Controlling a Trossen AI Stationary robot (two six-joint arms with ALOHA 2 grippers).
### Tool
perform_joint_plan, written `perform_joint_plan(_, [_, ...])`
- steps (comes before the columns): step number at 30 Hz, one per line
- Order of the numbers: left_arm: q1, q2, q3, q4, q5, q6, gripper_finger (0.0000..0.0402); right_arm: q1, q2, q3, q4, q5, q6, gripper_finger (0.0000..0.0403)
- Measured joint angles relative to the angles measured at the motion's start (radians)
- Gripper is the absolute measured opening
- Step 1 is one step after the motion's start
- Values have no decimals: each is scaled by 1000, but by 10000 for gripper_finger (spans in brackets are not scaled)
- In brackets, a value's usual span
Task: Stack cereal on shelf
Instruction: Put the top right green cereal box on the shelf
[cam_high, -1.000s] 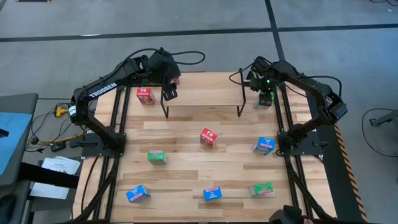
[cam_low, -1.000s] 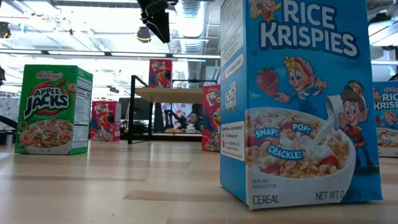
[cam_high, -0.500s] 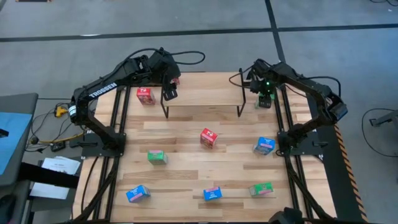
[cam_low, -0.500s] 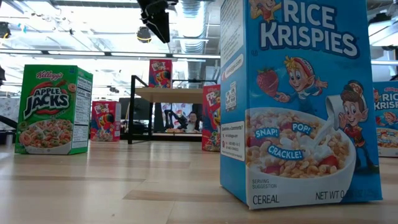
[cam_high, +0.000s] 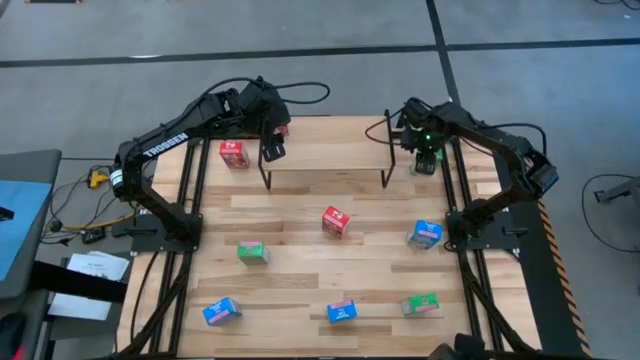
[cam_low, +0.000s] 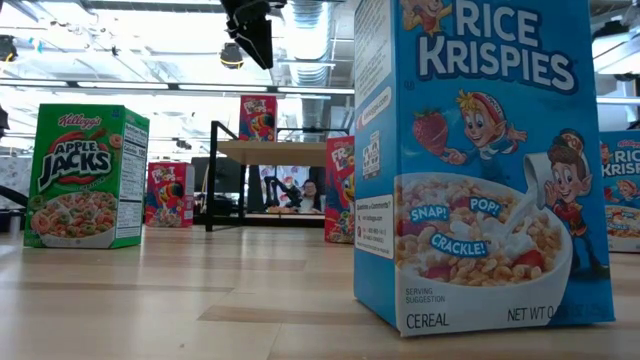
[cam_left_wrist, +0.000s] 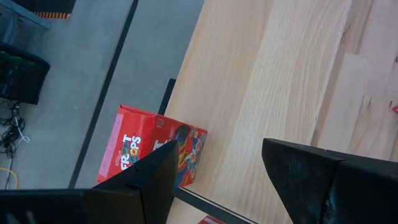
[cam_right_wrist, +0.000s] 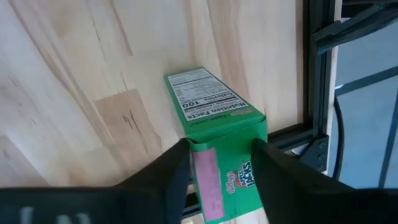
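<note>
Clearly the task is at an early stage. In the high view the shelf (cam_high: 325, 155) stands at the far middle of the desk (cam_high: 290, 215), and only one red box (cam_low: 257, 117) seems to be on its top. Most of the cereal is spread on the desk: a red box (cam_high: 335, 221), a green box (cam_high: 252, 252), blue boxes (cam_high: 222, 311) and others.

The right end effector (cam_right_wrist: 219, 158) is beside the right end of the shelf, with its fingers closing on both sides of a green box (cam_right_wrist: 214, 115) that stands on the desk.

The left end effector (cam_left_wrist: 217, 171) hangs over the left end of the shelf, near a red box (cam_left_wrist: 149, 152); its fingers are apart and hold nothing.

In the low view a big blue box (cam_low: 480, 160) hides the right side of the desk.
</note>
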Motion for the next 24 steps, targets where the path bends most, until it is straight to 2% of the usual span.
perform_joint_plan(9, [0,0,0,0,0,0,224,25,0,-1,-1,10,42,86])
perform_joint_plan(20, [0,0,0,-1,0,-1,224,53,0,-1,-11,29,104,44])
perform_joint_plan(24, [0,0,0,-1,0,-3,224,53,0,15,-45,27,151,18])
